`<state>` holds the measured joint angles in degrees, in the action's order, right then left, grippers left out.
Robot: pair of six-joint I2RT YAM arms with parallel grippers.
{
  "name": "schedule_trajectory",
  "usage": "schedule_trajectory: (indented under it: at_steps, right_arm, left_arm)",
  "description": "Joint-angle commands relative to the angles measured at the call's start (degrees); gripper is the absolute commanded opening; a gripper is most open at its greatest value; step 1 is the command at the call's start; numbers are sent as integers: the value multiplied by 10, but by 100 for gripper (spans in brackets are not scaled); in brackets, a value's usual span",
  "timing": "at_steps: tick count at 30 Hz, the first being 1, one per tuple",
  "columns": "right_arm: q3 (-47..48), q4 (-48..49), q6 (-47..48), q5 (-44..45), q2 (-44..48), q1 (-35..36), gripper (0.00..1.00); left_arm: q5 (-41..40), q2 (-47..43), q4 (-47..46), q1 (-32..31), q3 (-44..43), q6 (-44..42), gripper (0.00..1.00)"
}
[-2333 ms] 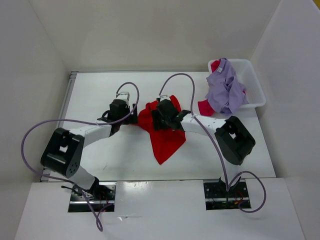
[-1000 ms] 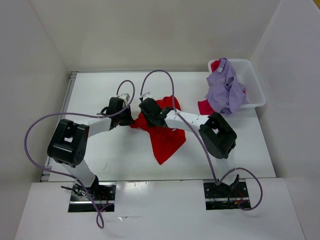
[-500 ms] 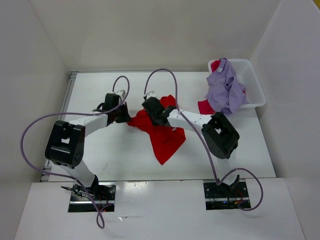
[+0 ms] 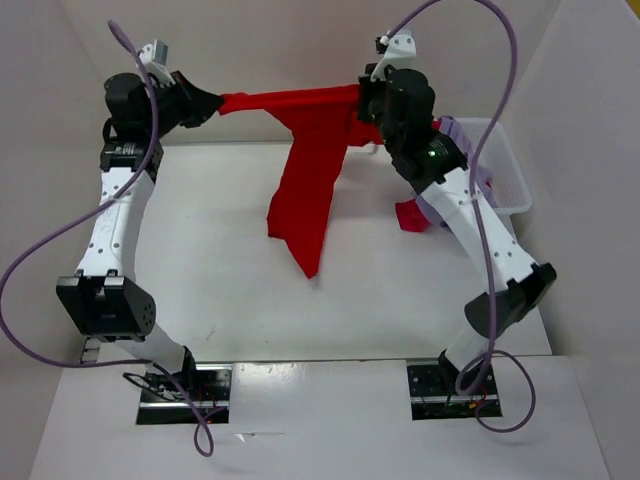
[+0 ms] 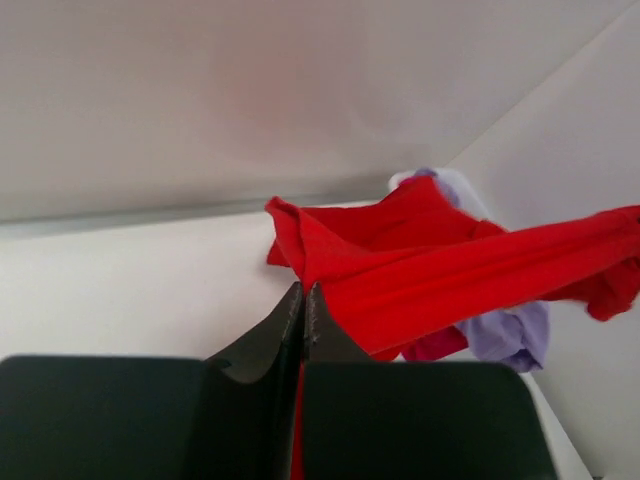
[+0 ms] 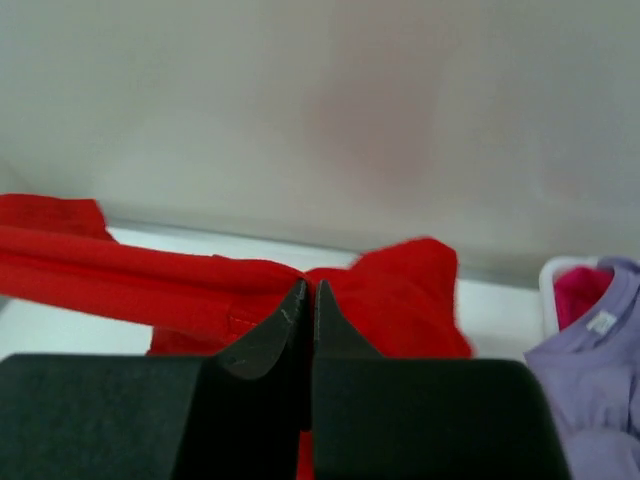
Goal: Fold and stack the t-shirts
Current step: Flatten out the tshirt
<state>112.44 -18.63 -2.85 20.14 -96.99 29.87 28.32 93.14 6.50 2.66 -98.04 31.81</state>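
Red shirt (image 4: 305,190) stretched in the air above the far side of the table (image 4: 200,280).
Left gripper (image 4: 207,103) and right gripper (image 4: 362,100) each pinch a bunched corner; too much tension could pull a corner free, and the twisted hanging body would likely land creased.

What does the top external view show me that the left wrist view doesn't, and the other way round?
Only the top external: both raised arms, the right gripper holding the far end of the bright red t-shirt, and its body hanging in a long point over the table. Only the left wrist: the left gripper up close, fingers pressed together on a bunched edge. Both: that shirt's top edge pulled taut, plus the lavender t-shirt and the crimson t-shirt beyond.
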Motion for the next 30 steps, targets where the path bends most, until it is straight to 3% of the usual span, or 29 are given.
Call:
schedule_trajectory:
  at_steps: [1,3,9,12,15,19,25,30]
  right_arm:
    - [-9,3,51,69,42,-12,0]
    - [-34,-3,43,41,74,-12,0]
    - [-280,13,18,-6,200,50,0]
    - [-340,13,-21,-64,243,55,0]
    - [-319,6,23,-124,255,96,0]
    - [-241,-20,122,-44,255,236,0]
    - [-123,-52,170,-44,276,279,0]
    - [-99,-34,187,-50,276,279,0]
  left_arm:
    - [-33,-19,57,41,-21,-31,0]
    - [-39,-49,69,41,2,-39,0]
    - [9,-155,76,41,162,-32,0]
    - [10,-192,105,41,198,-39,0]
    - [-16,-191,136,41,117,-55,0]
    - [-38,-168,167,41,-36,-71,0]
    - [-76,-129,181,41,-235,-62,0]
    - [-92,-92,181,41,-343,-55,0]
